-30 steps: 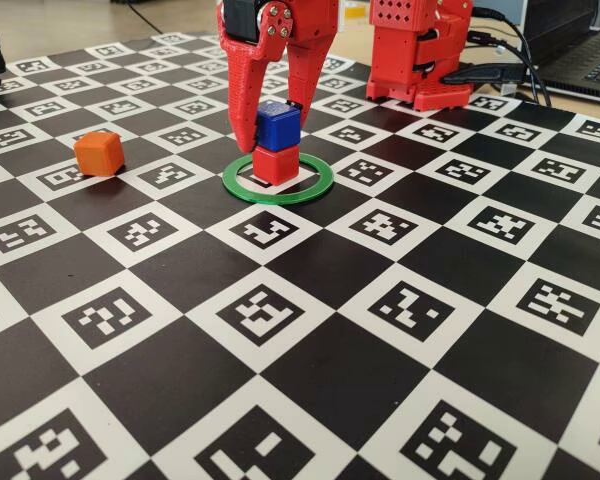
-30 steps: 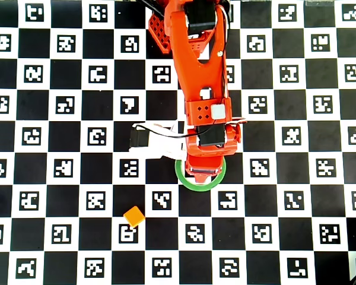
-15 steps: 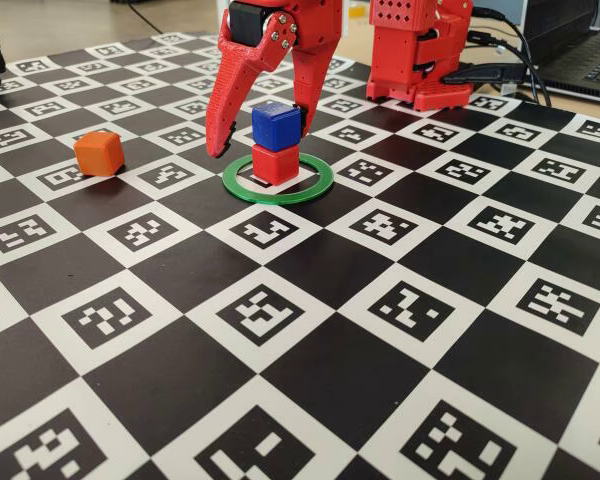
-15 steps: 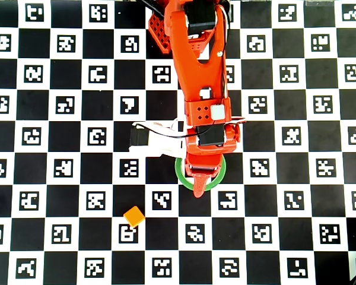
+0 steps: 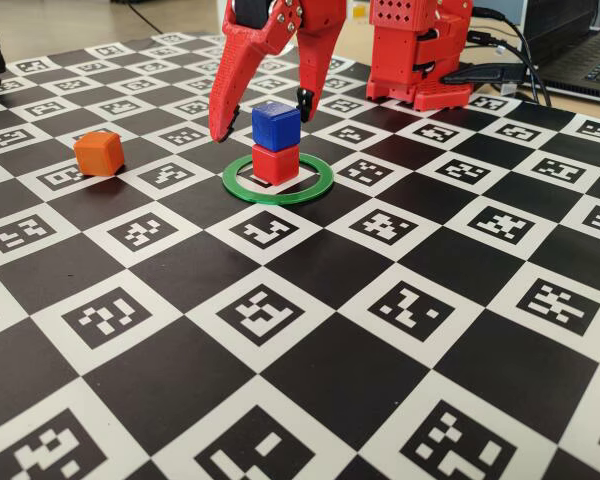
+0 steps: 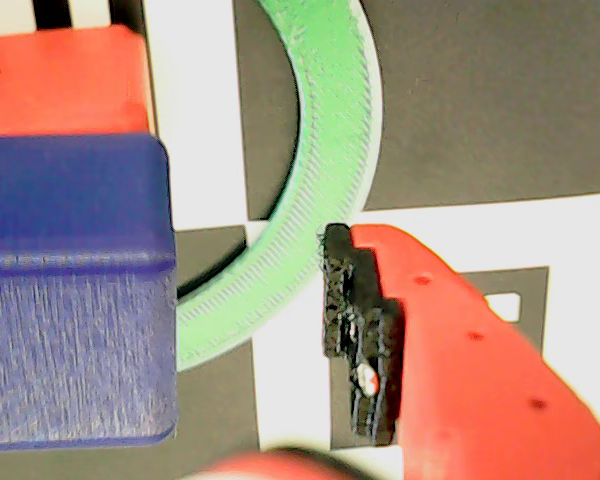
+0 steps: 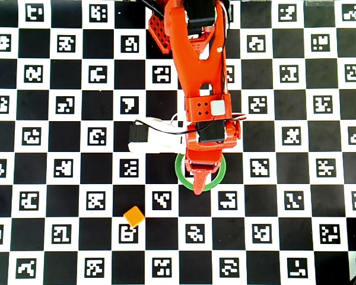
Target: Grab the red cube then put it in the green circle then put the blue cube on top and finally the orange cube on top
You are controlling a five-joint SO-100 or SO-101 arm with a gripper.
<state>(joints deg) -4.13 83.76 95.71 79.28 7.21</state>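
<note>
Blue cube [image 5: 276,125] sat on red cube [image 5: 275,163] inside green circle [image 5: 320,183], between spread gripper [image 5: 263,112] fingers, untouched; orange cube [image 5: 99,153] at 9 o'clock.

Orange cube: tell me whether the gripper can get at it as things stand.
Probably yes. The orange cube sits alone on the board, apart from the green circle and the stacked cubes. The gripper is open, holding nothing, with no obstacle between them in the overhead view.
</note>
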